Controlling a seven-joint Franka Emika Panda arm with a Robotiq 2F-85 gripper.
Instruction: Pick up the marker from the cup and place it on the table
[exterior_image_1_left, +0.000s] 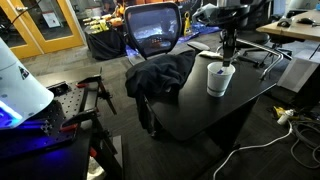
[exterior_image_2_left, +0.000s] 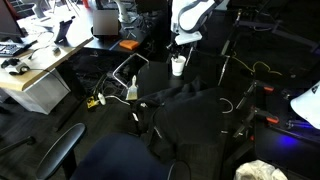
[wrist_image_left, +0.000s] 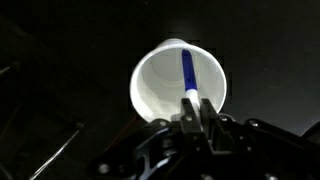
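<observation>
Wrist view, straight down into the cup, upright on the table and near frame centre. Blue marker inside the cup, leaning against its wall, long axis close to vertical in the frame: far tip toward the upper rim, near end running down-frame into the gripper. Fingers set close together about that near end, to all appearance clamped on it, nothing else in their hold. In both exterior views, gripper directly above the cup mouth, fingertips about at rim level. Coming move, as judged: a straight lift along the marker's own axis, clear of the rim, so as not to tip the light cup. In an exterior view, dark crumpled garment on the table left of the cup; bare black top below and right of it, ending at the table edge toward lower right
</observation>
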